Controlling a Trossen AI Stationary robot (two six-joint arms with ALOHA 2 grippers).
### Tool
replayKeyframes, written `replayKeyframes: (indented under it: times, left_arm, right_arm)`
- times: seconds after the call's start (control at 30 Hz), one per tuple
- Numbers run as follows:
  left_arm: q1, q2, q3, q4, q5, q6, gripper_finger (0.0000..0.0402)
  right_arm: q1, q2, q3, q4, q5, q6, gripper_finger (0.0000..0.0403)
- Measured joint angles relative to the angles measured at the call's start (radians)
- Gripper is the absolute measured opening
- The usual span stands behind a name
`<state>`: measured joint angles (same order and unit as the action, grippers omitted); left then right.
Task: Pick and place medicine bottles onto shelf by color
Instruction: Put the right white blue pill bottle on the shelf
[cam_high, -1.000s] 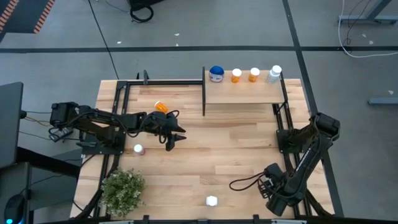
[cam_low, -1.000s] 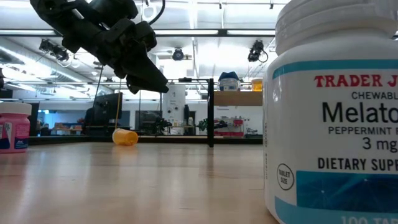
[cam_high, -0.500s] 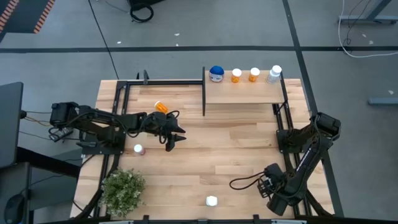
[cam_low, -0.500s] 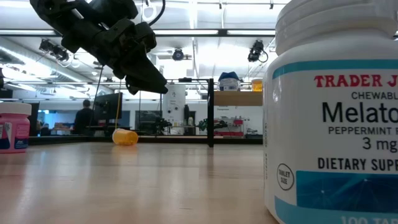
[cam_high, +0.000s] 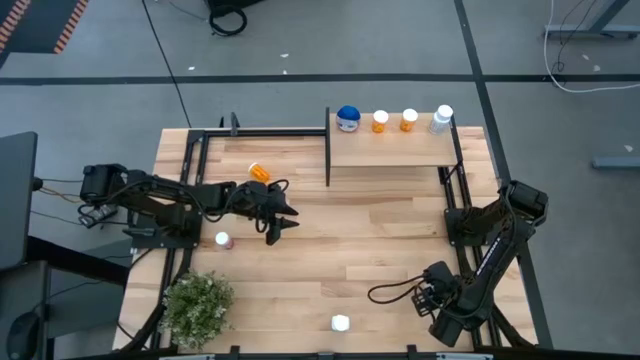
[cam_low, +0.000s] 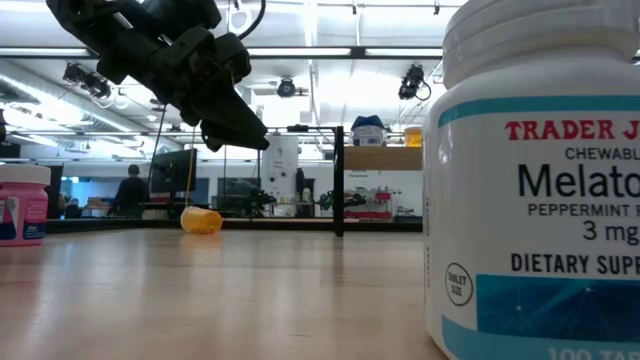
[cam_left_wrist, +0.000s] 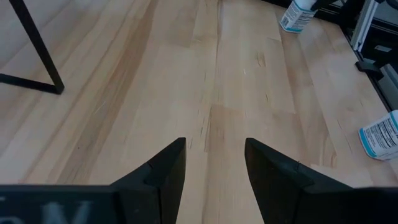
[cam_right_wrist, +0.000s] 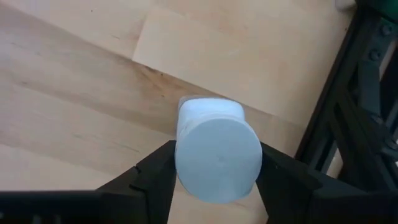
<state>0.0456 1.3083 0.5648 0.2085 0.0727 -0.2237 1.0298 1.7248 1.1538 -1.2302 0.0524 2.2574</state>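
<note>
My left gripper (cam_high: 282, 218) (cam_left_wrist: 214, 149) hangs open and empty above the table's left middle, and it also shows in the low view (cam_low: 235, 125). An orange bottle (cam_high: 259, 172) (cam_low: 201, 220) lies on its side beyond it. A pinkish bottle (cam_high: 223, 240) (cam_low: 22, 205) stands near it. My right gripper (cam_high: 432, 288) (cam_right_wrist: 217, 163) is shut on a white bottle (cam_right_wrist: 216, 146) at the near right. The shelf (cam_high: 390, 152) bears a blue bottle (cam_high: 348, 119), two orange ones (cam_high: 380, 121) (cam_high: 408, 120) and a whitish one (cam_high: 441, 120), all upright. My right gripper holds the white bottle between its two fingers (cam_right_wrist: 155, 177), which lie against opposite sides of the bottle near its white cap (cam_right_wrist: 219, 158). The cap end faces back toward my wrist. Whether the bottle's far end rests on the table, I cannot tell.
A white melatonin bottle (cam_high: 341, 323) (cam_low: 540, 180) stands by the near edge, right in front of the low camera. A green potted plant (cam_high: 197, 305) is at the near left. The shelf's black upright (cam_high: 327, 148) and frame rails (cam_high: 200, 150) border the far left area.
</note>
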Motion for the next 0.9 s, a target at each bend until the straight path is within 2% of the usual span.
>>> replayKeyframes:
  times: [0.17,0.3,0.43,0.57,0.8,0.9]
  left_arm:
    - [0.000,0.000,0.000,0.000,0.000,0.000,0.0172]
    - [0.000,0.000,0.000,0.000,0.000,0.000,0.0172]
    - [0.000,0.000,0.000,0.001,0.000,0.000,0.0172]
    - [0.001,0.000,0.000,0.001,0.000,0.000,0.0172]
    - [0.001,0.000,0.000,0.000,0.000,0.000,0.0172]
    - [0.001,0.000,0.000,-0.007,0.000,0.000,0.0172]
  right_arm:
    - [-0.031,0.000,0.011,-0.004,0.045,-0.016,0.0194]
    - [-0.096,-0.014,0.049,-0.003,0.069,-0.117,0.0196]
    - [-0.185,-0.052,0.104,-0.012,0.158,-0.250,0.0196]
    - [-0.318,-0.095,0.169,-0.011,0.229,-0.453,0.0196]
    - [-0.631,-0.100,0.319,-0.019,0.235,-0.949,0.0196]
    - [-0.766,-0.099,0.380,-0.078,0.236,-1.137,0.0196]
